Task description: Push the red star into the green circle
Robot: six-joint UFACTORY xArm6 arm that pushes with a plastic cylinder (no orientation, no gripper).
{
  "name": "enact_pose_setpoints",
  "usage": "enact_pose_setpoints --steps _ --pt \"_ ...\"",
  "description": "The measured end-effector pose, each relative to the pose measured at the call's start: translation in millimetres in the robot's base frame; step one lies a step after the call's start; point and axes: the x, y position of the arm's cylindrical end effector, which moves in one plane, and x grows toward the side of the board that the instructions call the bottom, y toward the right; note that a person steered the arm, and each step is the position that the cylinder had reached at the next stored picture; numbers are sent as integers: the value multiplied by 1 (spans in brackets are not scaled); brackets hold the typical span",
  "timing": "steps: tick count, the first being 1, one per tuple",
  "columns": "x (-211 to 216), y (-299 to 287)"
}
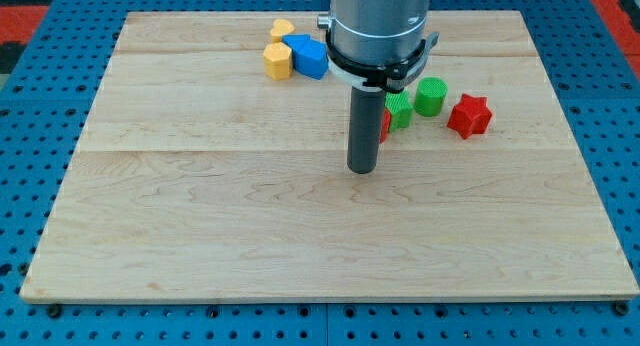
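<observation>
Camera view: the tool, a bare rod grasping nothing, its tip (362,170) on the wooden worktop (200,216), red star (470,116) well apart toward the view's upper right, green circle (431,96) just beside the star on its left.

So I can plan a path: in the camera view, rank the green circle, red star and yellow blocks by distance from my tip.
From my tip:
1. Green circle, up and right.
2. Red star, farther right; near tie with the next.
3. Yellow blocks, upper left.
</observation>
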Motion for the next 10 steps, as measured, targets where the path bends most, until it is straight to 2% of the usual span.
enact_pose_setpoints --steps 2,4,5,7,8,10 --pt "-2 -2" --pt "-29 1" --pt "-29 1" --pt "-60 47" --pt "-60 48" --pt "-53 98"
